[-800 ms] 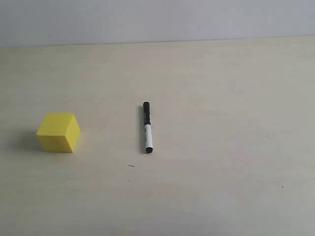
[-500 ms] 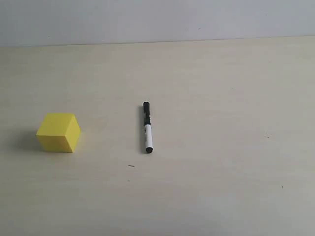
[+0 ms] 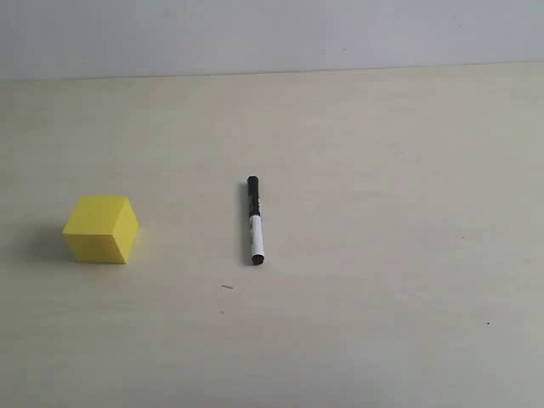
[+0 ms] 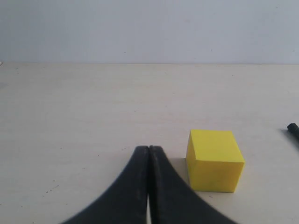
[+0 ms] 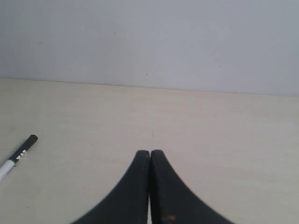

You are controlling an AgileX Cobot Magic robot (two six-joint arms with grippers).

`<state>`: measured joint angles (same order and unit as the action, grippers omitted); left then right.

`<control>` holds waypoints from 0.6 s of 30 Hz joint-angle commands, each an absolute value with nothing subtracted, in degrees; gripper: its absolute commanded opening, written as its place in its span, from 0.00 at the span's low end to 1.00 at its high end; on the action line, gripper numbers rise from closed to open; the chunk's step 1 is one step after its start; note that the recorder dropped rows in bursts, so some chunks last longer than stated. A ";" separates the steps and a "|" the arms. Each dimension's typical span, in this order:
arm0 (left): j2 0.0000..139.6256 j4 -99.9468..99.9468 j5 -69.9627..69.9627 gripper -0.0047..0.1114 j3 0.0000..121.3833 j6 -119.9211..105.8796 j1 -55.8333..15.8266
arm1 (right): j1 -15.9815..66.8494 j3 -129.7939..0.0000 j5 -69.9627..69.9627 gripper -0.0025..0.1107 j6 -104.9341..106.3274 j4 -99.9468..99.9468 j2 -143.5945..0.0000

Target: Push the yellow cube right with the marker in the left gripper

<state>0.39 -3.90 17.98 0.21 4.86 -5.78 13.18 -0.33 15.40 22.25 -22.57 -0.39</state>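
The yellow cube (image 3: 100,228) rests on the pale table at the left of the exterior view. The marker (image 3: 254,220) lies loose on the table near the middle, black cap pointing away, well to the cube's right and apart from it. No arm shows in the exterior view. In the left wrist view my left gripper (image 4: 148,148) is shut and holds nothing; the cube (image 4: 214,159) sits just beside its tips, and the marker's black end (image 4: 293,128) peeks in at the frame edge. My right gripper (image 5: 149,152) is shut and empty, with the marker (image 5: 18,152) off to one side.
The pale wooden table (image 3: 382,170) ends at a light grey wall (image 3: 272,34) along the far edge. A few small dark specks (image 3: 227,287) mark the surface.
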 commanded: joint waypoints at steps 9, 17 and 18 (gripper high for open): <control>0.00 -3.87 14.64 0.04 0.00 5.16 -5.76 | 12.90 0.00 15.15 0.02 22.43 -22.53 0.00; 0.00 11.40 1.06 0.04 0.00 22.94 -5.76 | 12.90 0.00 15.15 0.02 22.43 -22.53 0.00; 0.00 11.40 0.38 0.04 0.00 23.06 -5.76 | 12.90 0.00 15.15 0.02 22.43 -22.53 0.00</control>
<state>0.39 8.56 4.21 -0.03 19.09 -5.78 13.18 -0.33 15.40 22.25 -22.57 -0.39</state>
